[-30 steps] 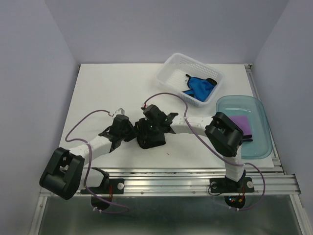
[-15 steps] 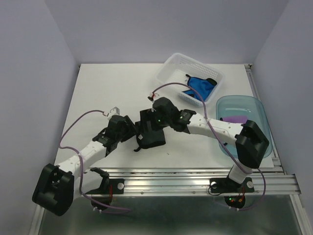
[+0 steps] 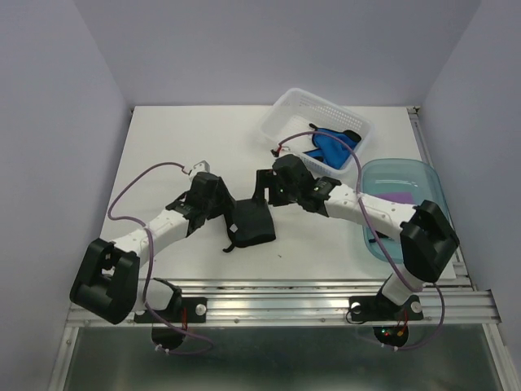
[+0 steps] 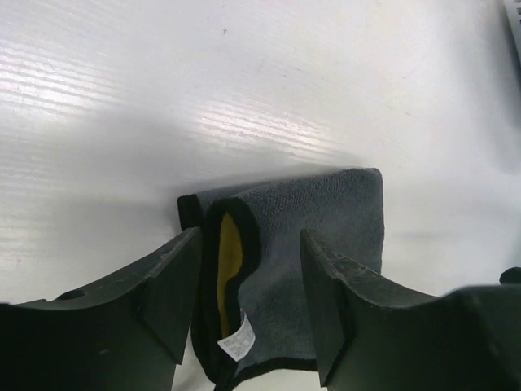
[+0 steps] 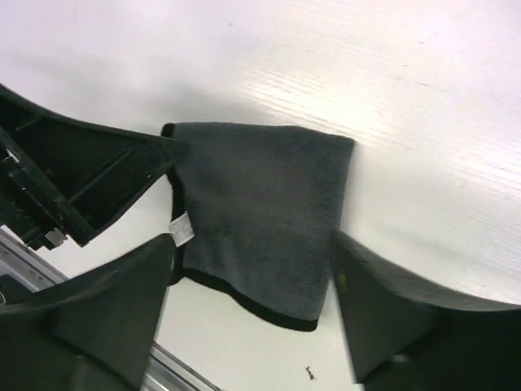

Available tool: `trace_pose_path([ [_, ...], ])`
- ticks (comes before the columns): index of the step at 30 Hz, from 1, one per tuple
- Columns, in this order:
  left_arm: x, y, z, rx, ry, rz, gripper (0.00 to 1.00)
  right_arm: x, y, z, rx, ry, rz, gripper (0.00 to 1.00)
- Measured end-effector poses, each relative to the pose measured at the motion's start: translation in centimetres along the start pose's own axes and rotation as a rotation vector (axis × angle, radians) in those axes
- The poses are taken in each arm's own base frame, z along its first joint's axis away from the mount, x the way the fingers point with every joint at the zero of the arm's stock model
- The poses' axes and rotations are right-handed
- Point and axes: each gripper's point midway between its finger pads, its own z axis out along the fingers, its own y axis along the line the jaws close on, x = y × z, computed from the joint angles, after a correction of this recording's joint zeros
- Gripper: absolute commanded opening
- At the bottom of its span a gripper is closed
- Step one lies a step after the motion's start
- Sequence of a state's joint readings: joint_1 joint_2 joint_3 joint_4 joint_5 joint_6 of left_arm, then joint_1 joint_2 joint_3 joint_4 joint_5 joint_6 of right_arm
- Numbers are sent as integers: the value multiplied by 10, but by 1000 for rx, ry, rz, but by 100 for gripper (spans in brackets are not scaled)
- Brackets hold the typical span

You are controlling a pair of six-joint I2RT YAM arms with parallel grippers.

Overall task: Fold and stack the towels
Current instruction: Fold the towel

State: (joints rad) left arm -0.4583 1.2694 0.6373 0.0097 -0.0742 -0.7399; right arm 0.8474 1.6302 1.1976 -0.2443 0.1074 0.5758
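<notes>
Between the left tool point(image 3: 220, 210) and right tool point(image 3: 264, 187) lies the black towel point(image 3: 251, 226).

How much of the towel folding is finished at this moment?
Done: a purple towel lies in the tray, and the black towel lies folded on the table. In hand: nothing is gripped; the left gripper and right gripper stand open at the black towel. Left: probably move it to the tray, then fold the blue towel in the basket.

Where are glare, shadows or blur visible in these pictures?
Left wrist: streaky glare on the table, grey shadow beside the black towel, the left pincer soft-edged. Right wrist: glare on the table too, the right pincer blurred. Top: even light, sharp.
</notes>
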Motion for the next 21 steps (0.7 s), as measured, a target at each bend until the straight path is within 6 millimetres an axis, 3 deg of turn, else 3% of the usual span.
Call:
trace_pose_path([
  [2,1,2,6,-19,8,11,45,0,-9,4,-1,6,27,43],
  [4,5,8,13,-48,25,26,38,1,-16,8,-15,19,54,31],
  [6,11,14,20,-75,45,36,33,5,-17,13,-31,33,67,26],
  [11,23,28,33,-134,82,48,31,28,-8,29,-97,108,75,19],
  [21,19,24,44,-133,76,49,31,101,-39,38,-57,277,107,18],
])
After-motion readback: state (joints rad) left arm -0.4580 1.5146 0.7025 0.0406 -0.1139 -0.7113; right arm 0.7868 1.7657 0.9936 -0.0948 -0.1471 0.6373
